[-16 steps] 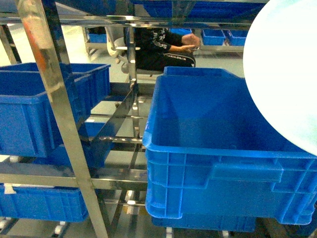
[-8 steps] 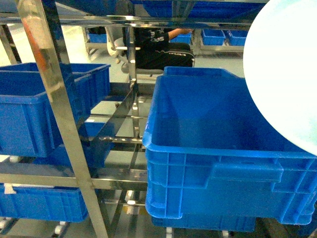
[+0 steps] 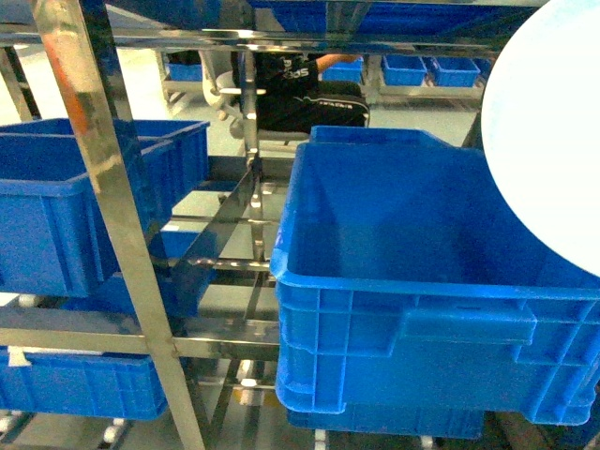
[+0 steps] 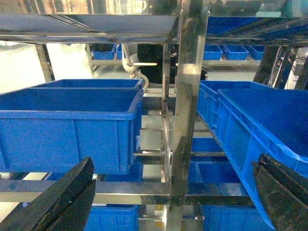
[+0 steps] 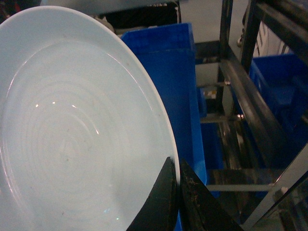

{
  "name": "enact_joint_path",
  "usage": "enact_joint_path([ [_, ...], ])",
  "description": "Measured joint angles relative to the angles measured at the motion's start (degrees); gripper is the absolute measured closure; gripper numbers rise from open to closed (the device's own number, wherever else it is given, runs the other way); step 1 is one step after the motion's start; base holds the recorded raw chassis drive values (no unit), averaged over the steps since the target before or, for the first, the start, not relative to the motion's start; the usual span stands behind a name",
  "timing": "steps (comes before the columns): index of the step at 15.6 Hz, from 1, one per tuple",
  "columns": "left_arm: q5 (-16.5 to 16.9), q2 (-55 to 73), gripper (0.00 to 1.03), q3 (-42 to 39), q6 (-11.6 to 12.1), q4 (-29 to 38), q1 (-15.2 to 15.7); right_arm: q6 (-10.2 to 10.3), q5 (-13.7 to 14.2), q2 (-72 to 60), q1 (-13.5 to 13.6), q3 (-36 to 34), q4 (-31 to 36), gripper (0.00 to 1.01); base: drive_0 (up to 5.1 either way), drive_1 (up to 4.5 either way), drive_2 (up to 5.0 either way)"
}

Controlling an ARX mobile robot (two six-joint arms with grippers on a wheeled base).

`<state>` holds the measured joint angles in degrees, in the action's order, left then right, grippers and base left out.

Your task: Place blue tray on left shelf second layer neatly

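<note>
Right gripper (image 5: 177,185) jaws pinched shut on rim of blue tray (image 5: 72,130), pale, smooth, held tilted at right above blue crate (image 3: 412,272), left gripper (image 4: 168,202) jaws wide apart, empty, facing steel shelf (image 4: 185,96)

The blue tray (image 5: 72,130) looks like glossy, smooth pale plastic with faint concentric rings. Beside it, the crate (image 3: 422,281) is matt ribbed plastic; the shelf upright (image 3: 112,225) is mirror-bright steel.
</note>
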<state>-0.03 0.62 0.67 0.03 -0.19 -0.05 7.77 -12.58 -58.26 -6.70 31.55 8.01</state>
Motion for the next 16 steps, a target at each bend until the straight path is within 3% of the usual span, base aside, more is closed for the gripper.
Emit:
enact_joint_path([
  [3, 0.00, 0.00, 0.05, 0.00, 0.00, 0.00, 0.00, 6.25, -4.07, -3.19, -1.64, 0.68, -3.85, 0.99, 0.0, 0.00, 0.0],
  [5, 0.02, 0.00, 0.05, 0.00, 0.00, -0.02, 0.00, 12.04, -5.09, -8.28, -2.43, 1.66, -3.15, 0.99, 0.0, 0.00, 0.0],
  [6, 0.02, 0.00, 0.05, 0.00, 0.00, -0.02, 0.00, 15.65, -4.94, -12.39, -2.38, 2.34, -1.66, 0.99, 0.0, 0.00, 0.0],
  [8, 0.02, 0.00, 0.05, 0.00, 0.00, 0.00, 0.00, 19.52, -2.89, -18.73, -2.16, 4.07, 2.05, 0.99, 0.0, 0.00, 0.0],
  [11, 0.02, 0.00, 0.05, 0.00, 0.00, -0.02, 0.00, 21.40, 2.25, -27.04, 0.90, 8.90, 7.91, 0.99, 0.0, 0.00, 0.0],
  [16, 0.02, 0.00, 0.05, 0.00, 0.00, -0.02, 0.00, 21.31, 5.18, -36.41, 7.21, 14.82, 8.70, 0.99, 0.0, 0.00, 0.0],
])
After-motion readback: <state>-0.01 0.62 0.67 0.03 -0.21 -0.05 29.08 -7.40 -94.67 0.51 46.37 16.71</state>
